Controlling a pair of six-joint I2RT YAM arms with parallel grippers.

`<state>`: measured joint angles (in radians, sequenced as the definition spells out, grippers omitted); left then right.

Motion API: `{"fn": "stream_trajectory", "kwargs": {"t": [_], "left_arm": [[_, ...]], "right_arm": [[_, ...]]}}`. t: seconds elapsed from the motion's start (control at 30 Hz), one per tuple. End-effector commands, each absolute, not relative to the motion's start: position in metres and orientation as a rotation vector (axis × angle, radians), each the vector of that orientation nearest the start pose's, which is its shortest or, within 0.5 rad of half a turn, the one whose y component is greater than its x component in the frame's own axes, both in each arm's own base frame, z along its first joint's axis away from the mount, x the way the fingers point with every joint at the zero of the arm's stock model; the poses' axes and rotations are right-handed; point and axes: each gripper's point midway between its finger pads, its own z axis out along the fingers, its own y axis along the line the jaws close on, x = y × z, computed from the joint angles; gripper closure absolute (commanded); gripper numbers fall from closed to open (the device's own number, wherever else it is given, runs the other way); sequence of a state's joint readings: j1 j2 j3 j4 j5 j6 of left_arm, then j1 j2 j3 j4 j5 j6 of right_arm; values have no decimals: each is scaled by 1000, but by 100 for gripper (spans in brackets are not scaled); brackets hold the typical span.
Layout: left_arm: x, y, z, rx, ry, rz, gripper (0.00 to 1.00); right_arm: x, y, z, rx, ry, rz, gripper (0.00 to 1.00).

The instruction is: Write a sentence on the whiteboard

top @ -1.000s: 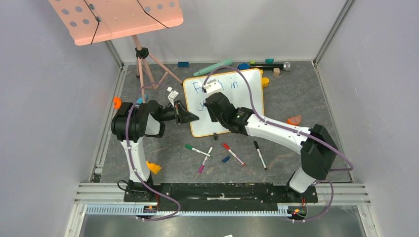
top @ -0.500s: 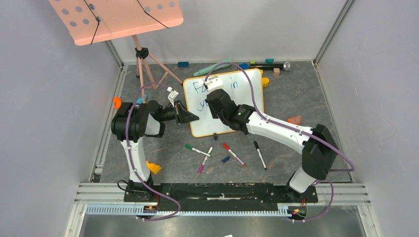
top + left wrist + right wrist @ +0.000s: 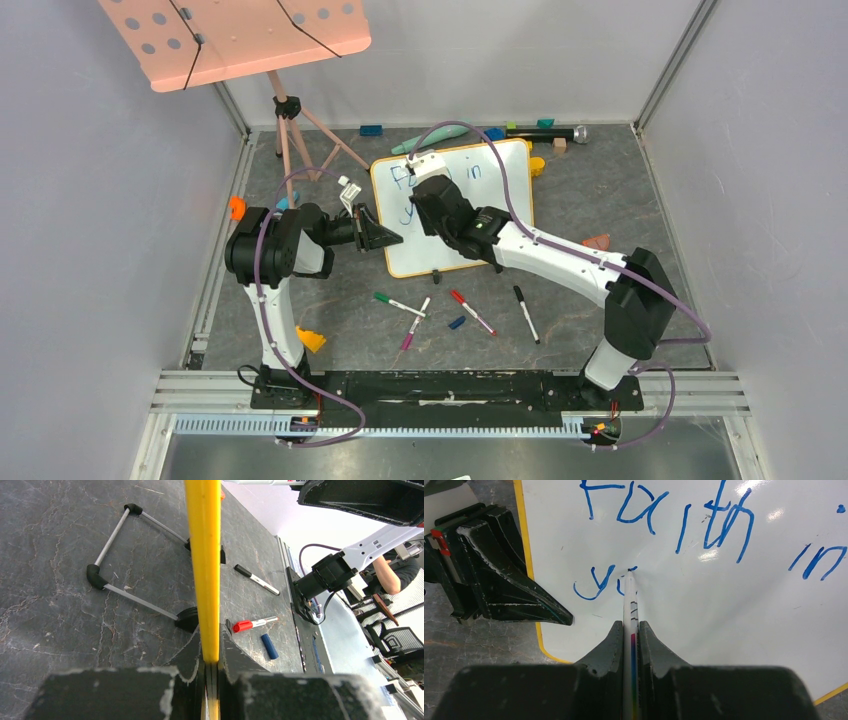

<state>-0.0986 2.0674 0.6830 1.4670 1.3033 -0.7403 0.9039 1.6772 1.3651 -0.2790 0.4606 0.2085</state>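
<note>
Mid-word on the whiteboard (image 3: 412, 255), propped tilted at the centre of the table (image 3: 600, 190), just behind a scatter of spare markers (image 3: 470, 311). Right gripper (image 3: 630, 624) pressed together on a marker (image 3: 630, 587), barrel running straight out from the jaws, tip touching the white face at the second letter of the lower line. Left gripper (image 3: 210, 647) clamped on the board's yellow frame (image 3: 202, 555) at the left edge, steadying it, near the marker tip but apart from it.

Of the sentence (image 3: 683, 528) in blue: "Faith" and "in" across the top, then "y" and the start of a further letter beneath. Lines of writing laid along the board's longer side, leading away from the held edge toward the free one. Likely next, by that layout, a sideways drag of the tip rightward over bare white, with the right arm the only one placed to do it.

Half hidden behind the marker tip, the letter under way; hard to say what shape. From above, most of the words covered by the right wrist and its purple cable (image 3: 510, 180). Cut off in the right wrist view, the board's far corners. No third line visible
</note>
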Motion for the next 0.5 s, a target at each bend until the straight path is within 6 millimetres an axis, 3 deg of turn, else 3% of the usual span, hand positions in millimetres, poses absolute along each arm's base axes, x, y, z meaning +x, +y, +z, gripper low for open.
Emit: {"fn": "stream_trajectory", "kwargs": {"t": [0.0, 0.47], "left_arm": [[319, -213, 104, 860, 1516, -1485, 98], [319, -213, 104, 860, 1515, -1485, 98]], "right_arm": [[353, 335, 208, -460, 2014, 206, 100], [347, 334, 202, -496, 2028, 210, 100]]}}
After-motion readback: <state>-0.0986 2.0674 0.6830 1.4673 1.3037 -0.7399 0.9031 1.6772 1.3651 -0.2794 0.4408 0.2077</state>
